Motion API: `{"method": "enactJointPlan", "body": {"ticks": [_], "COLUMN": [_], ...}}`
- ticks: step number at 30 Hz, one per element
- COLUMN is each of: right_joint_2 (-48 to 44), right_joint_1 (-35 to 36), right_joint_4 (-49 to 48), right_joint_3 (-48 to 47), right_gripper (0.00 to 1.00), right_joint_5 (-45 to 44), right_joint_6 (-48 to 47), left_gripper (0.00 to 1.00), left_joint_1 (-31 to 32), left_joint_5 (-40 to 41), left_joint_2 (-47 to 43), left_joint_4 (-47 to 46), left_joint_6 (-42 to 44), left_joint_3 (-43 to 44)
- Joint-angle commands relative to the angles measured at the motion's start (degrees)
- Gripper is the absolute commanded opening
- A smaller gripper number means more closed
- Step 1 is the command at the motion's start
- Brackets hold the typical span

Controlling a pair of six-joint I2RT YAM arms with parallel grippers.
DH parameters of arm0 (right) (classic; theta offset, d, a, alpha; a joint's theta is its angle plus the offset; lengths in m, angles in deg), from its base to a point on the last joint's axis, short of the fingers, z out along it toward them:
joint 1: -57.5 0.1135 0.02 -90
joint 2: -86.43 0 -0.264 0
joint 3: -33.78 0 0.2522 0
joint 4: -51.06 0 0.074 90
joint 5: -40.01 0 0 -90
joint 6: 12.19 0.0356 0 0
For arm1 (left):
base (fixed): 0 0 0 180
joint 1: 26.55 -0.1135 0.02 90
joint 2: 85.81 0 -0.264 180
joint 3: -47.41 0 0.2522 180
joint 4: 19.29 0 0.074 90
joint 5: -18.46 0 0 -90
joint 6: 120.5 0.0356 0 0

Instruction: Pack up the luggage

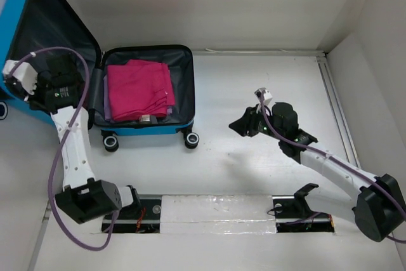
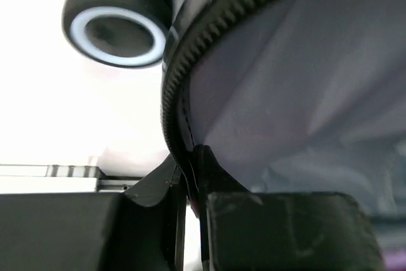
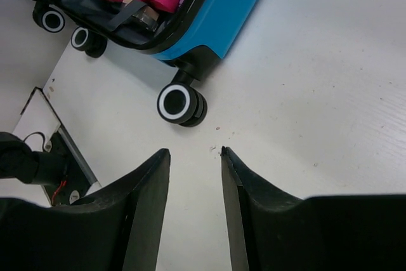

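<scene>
White table [image 1: 254,176], plain white walls [image 1: 222,4] behind and right, taped strip [image 1: 216,214] at near edge

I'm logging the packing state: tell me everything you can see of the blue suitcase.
The luggage is a small glossy bright blue hard shell lying open at the far left of the table. Its lid stands tilted up, dark grey lining showing; the base lies flat holding folded pink cloth. Black zipper teeth edge it; black wheels have pale rings. The left gripper pinches this zippered rim.
</scene>
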Motion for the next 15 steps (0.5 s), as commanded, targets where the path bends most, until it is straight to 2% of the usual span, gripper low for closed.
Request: {"method": "enactJointPlan", "body": {"ticks": [1,3,4,6,7,10,11,12,13,15], "right_joint_2": [-0.8,-0.1,0.5,1.4,2.0,3.5,4.1,4.1,4.9,6.5], "right_joint_1": [0.5,0.5,0.5,0.5,0.5,1.7,2.5,3.2,3.7,4.5], "right_joint_4": [-0.7,-0.2,-0.2,-0.2,-0.2,-0.2,-0.2,-0.2,-0.2,-0.2], "right_joint_3": [-2.9,-3.4,-3.4,-4.0,-4.6,-5.2,-5.8,-6.5,-6.5,-8.0], "right_gripper": [0.44,0.44,0.44,0.44,0.44,0.44,0.44,0.44,0.44,0.44], "right_joint_5": [-1.9,-1.9,-1.9,-1.9,-1.9,-3.4,-4.0,-4.8,-4.8,-6.0], "right_joint_6": [-1.2,-0.6,-0.6,0.0,0.5,1.1,1.1,1.7,1.7,2.7], "left_gripper": [0.0,0.0,0.0,0.0,0.0,0.0,0.0,0.06,0.43,0.97], "left_joint_1": [9.7,18.6,26.8,33.5,38.3,41.3,41.3,41.3,42.0,43.9], "left_joint_5": [-2.6,-1.6,-2.3,-4.5,-6.0,-20.1,-32.7,-39.1,-45.2,-56.0], "left_joint_2": [-5.4,-8.5,-11.7,-14.8,-18.6,-23.8,-25.5,-25.5,-26.1,-25.4], "left_joint_4": [-4.4,-7.4,-8.0,-10.3,-12.9,-23.6,-23.6,-22.9,-22.9,-21.9], "left_joint_6": [5.1,6.5,6.6,6.6,10.4,21.8,27.2,28.9,30.6,31.2], "left_joint_3": [-3.8,-7.9,-9.3,-12.7,-17.7,-26.8,-27.5,-27.5,-28.3,-28.3]}}
